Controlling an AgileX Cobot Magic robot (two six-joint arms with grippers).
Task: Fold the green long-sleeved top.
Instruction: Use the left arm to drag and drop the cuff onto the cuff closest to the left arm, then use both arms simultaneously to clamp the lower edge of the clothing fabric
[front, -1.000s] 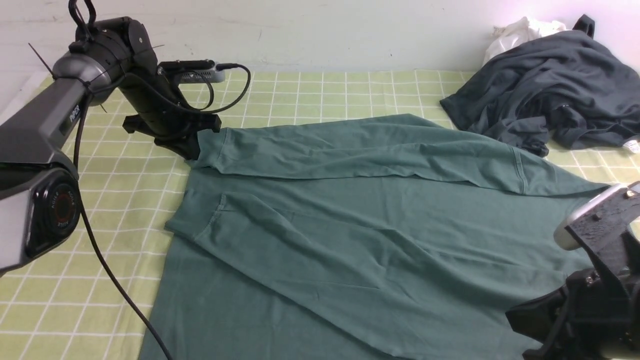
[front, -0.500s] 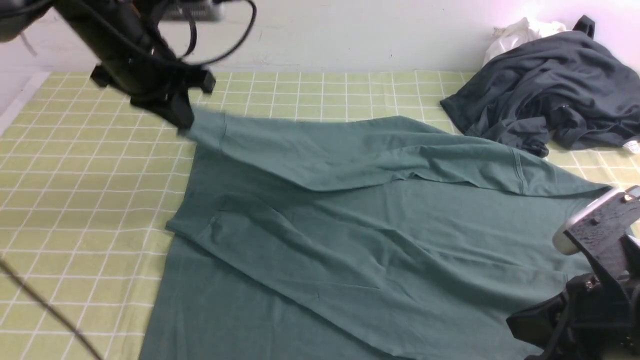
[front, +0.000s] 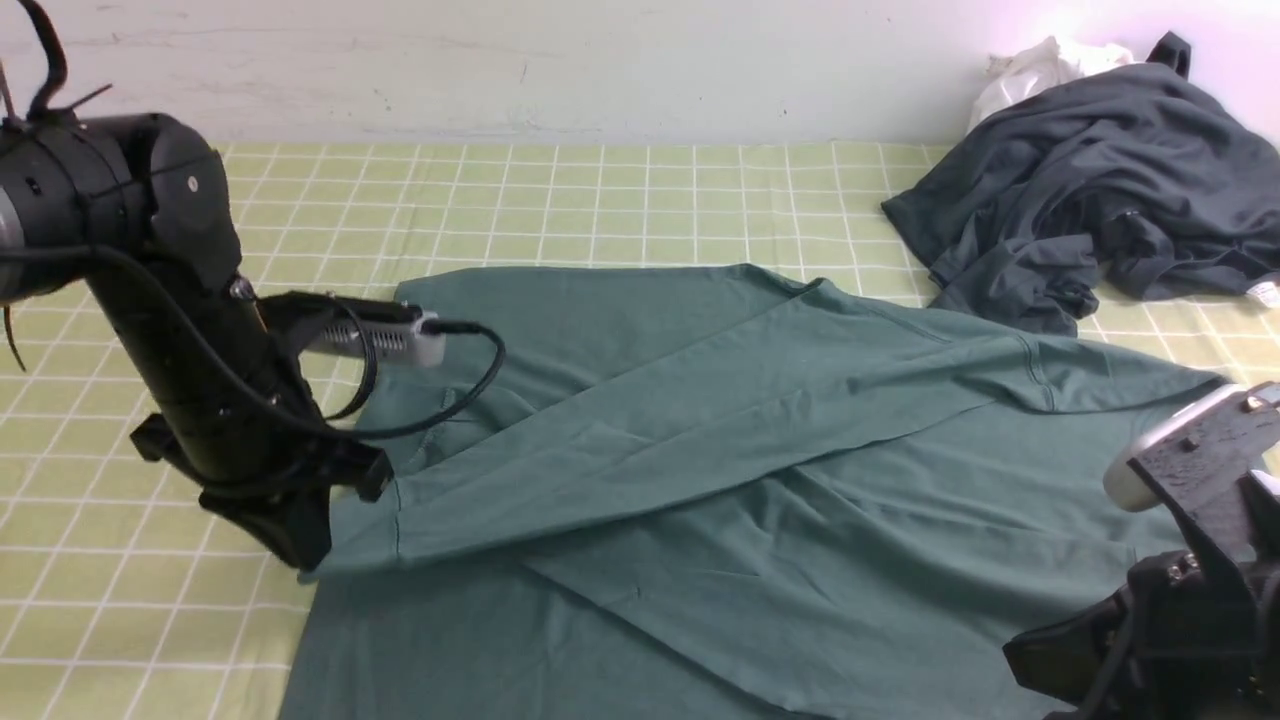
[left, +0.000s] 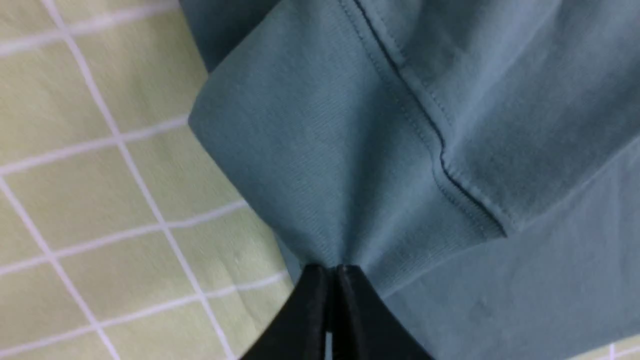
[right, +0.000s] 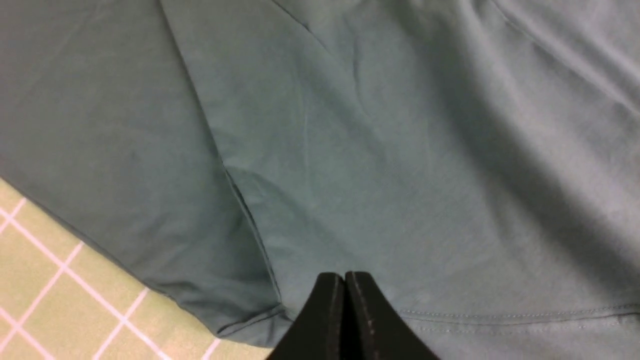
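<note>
left wrist view: the left hand (left: 332, 271) pinches the cuff (left: 310, 165) of the green top (left: 540, 300).

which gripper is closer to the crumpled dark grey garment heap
Right. The right gripper is over the green long-sleeved top, in front of the heap; the left gripper holds the cuff far left.

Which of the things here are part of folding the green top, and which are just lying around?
In the job: green long-sleeved top, left gripper pinching its cuff, right gripper.
Lying about: dark grey garment, white cloth behind it.
</note>
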